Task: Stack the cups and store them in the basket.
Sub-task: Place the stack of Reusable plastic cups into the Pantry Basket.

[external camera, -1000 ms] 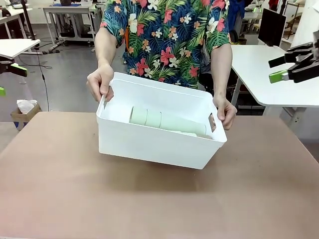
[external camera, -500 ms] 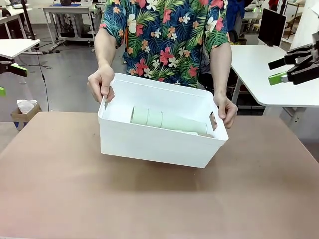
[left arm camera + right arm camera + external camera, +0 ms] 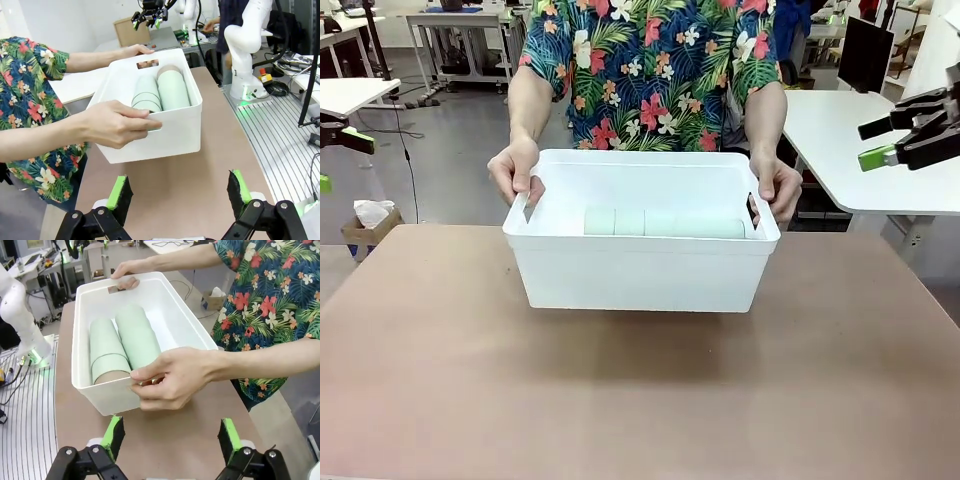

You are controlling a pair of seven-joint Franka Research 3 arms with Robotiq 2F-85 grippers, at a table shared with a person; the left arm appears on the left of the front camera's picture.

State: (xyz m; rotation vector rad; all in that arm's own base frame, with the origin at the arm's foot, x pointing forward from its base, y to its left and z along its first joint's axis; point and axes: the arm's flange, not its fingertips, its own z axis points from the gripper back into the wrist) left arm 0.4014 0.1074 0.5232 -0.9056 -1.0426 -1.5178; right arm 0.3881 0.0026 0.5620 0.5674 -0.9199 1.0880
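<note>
A person holds the white basket [image 3: 640, 270] by both side handles, level, slightly above the brown table. Inside it, pale mint green cups [image 3: 665, 222] lie on their sides in two nested stacks, side by side. A tan-brown end [image 3: 169, 69] peeks out at one end of a stack. My left gripper [image 3: 335, 160] hangs open at the far left, clear of the basket, with nothing between its pads [image 3: 120, 192]. My right gripper [image 3: 875, 141] hangs open at the upper right, also empty. The basket [image 3: 107, 395] and the cups [image 3: 135, 337] lie ahead of the right gripper [image 3: 170, 437].
The person's hands [image 3: 515, 168] grip the basket's handles from the far side of the table [image 3: 640, 420]. White side tables [image 3: 880, 150] stand behind on the right. A small box with tissue [image 3: 370, 220] sits on the floor at left.
The person has turned the basket from a tilted, skewed pose to level and square to the camera. Both grippers have stayed where they were.
</note>
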